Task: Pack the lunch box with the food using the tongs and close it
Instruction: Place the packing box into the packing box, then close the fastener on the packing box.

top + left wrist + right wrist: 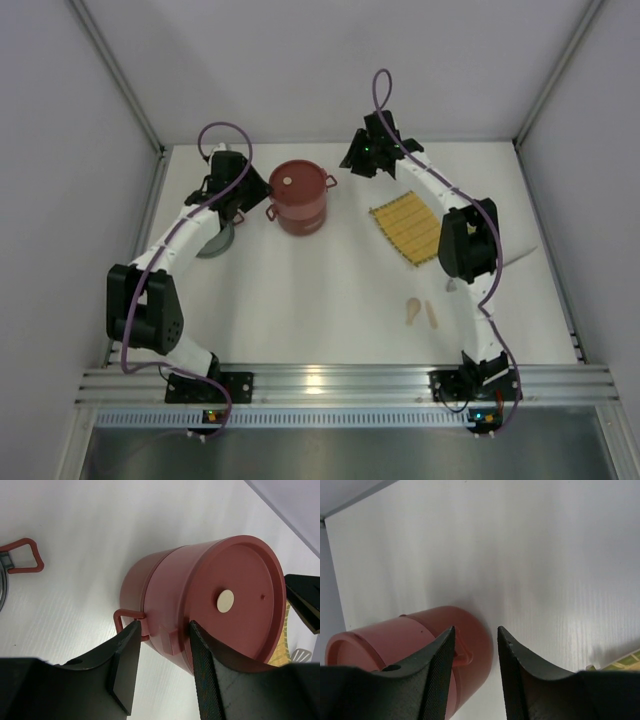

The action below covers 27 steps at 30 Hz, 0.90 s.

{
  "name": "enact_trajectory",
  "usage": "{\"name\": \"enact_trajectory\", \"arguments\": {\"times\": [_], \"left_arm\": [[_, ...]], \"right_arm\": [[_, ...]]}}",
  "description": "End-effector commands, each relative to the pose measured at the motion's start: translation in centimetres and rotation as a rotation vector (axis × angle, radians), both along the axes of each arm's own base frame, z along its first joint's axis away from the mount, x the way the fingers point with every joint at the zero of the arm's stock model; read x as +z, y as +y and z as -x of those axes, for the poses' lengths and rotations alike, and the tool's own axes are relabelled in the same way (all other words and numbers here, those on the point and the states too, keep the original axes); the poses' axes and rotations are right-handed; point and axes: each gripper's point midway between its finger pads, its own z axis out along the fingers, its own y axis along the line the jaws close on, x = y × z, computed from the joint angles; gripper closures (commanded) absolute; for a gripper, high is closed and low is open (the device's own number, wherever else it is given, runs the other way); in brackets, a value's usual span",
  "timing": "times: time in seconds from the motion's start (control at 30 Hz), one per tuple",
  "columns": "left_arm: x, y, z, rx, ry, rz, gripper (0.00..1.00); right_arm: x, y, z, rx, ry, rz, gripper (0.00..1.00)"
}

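Left first: note left gripper (pixel 164 623) half open, clamping nothing, jaws astride side tab of box (pixel 299 200), lidded, standing at rear of table, left of centre. Risks shoving or tipping box if closing off-centre. Right of box: note right gripper (pixel 475 628) part open, empty, near box's other side. Risks knocking box against left jaws, or popping lid. No food visible.

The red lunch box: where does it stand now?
In the top view the lunch box stands at the far side, left of centre, between the left gripper and the yellow mat.
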Motion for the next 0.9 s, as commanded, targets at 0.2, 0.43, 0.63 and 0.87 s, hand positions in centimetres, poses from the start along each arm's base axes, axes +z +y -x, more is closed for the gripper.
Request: {"name": "enact_trajectory", "arguments": {"times": [0.2, 0.43, 0.63, 0.87], "left_arm": [[2.3, -0.2, 0.2, 0.010, -0.046, 0.007, 0.52], [2.6, -0.3, 0.1, 0.007, -0.049, -0.006, 0.52], [2.9, -0.2, 0.1, 0.004, -0.050, -0.011, 0.53], [2.5, -0.5, -0.2, -0.005, -0.039, -0.010, 0.53]], "right_arm": [[-0.1, 2.6, 1.0, 0.217, -0.034, -0.064, 0.62], [0.8, 4.9, -1.1, 0.268, -0.110, -0.152, 0.60], [0.1, 5.7, -2.0, 0.300, -0.118, -0.170, 0.59], [-0.6, 7.5, -1.7, 0.386, -0.114, -0.261, 0.60]]}}
